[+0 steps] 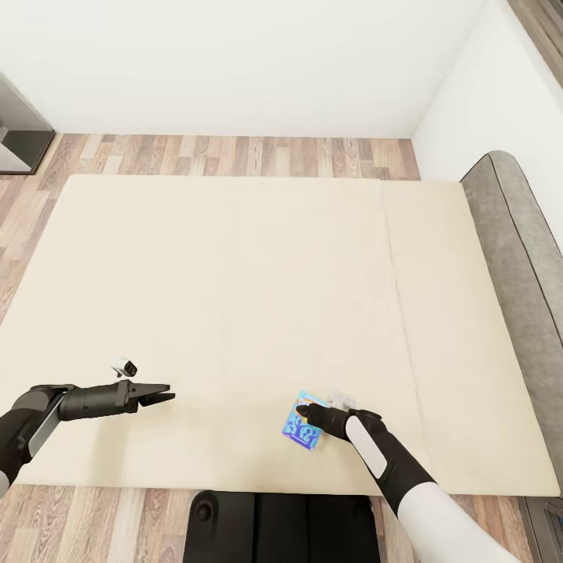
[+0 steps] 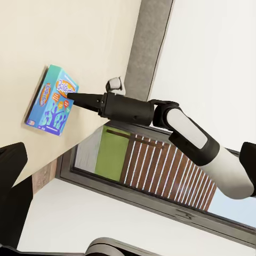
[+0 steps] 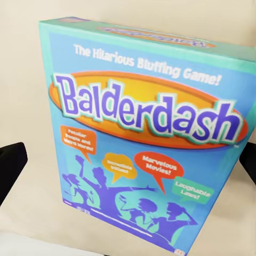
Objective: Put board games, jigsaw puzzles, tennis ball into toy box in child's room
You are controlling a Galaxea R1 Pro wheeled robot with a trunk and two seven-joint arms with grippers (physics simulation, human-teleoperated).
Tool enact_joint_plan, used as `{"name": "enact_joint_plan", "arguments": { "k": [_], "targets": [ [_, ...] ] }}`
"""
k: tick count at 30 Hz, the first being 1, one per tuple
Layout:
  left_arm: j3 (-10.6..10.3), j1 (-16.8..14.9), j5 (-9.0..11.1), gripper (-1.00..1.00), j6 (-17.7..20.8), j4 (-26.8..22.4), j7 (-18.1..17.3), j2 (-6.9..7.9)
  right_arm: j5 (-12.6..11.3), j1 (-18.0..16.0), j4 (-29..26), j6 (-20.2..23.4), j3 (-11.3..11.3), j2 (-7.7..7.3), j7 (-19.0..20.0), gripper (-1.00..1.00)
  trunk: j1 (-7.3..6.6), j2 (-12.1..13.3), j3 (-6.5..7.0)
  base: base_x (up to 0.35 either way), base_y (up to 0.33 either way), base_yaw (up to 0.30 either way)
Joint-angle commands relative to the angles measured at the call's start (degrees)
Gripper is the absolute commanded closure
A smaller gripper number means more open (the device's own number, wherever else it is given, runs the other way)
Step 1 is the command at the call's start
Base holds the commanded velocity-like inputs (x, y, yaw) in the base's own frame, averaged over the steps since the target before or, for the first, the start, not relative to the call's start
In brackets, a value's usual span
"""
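Reaching over the bed [image 1: 234, 274], the right gripper [image 1: 311, 418], jaws apart, straddles the Balderdash box [image 3: 144, 138]; closing off-centre could push it away. Left gripper [image 1: 160, 393]: open, empty.

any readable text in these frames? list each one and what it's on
All on the blue board game box lying on the bed:
"The Hilarious Bluffing Game!" along the top
"Balderdash" on the orange oval
"Marvelous Movies!" in the red bubble
"Laughable Laws!" in the green bubble, blurred, so uncertain
Orange and yellow bubbles: too blurred to read
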Motion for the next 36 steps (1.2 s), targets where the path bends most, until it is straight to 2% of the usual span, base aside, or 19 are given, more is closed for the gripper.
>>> {"name": "enact_joint_plan", "arguments": {
  "k": [1,19,36],
  "targets": [
    [-0.3,0.0,0.2,-1.0,0.6,0.0,-0.2,0.08,-0.4,0.0,-0.1,0.2,0.1,-0.02,-0.3,-1.0,0.03,-0.1,-0.06,0.0,0.0,0.0],
    [-0.3,0.0,0.2,-1.0,0.6,0.0,-0.2,0.07,-0.4,0.0,-0.1,0.1,-0.1,-0.08,-0.4,-1.0,0.03,-0.1,-0.09,0.0,0.0,0.0],
    [-0.3,0.0,0.2,-1.0,0.6,0.0,-0.1,0.07,-0.4,0.1,-0.1,0.1,-0.5,-0.1,-0.4,-1.0,0.03,-0.1,-0.94,0.0,0.0,0.0]
  ]
}}
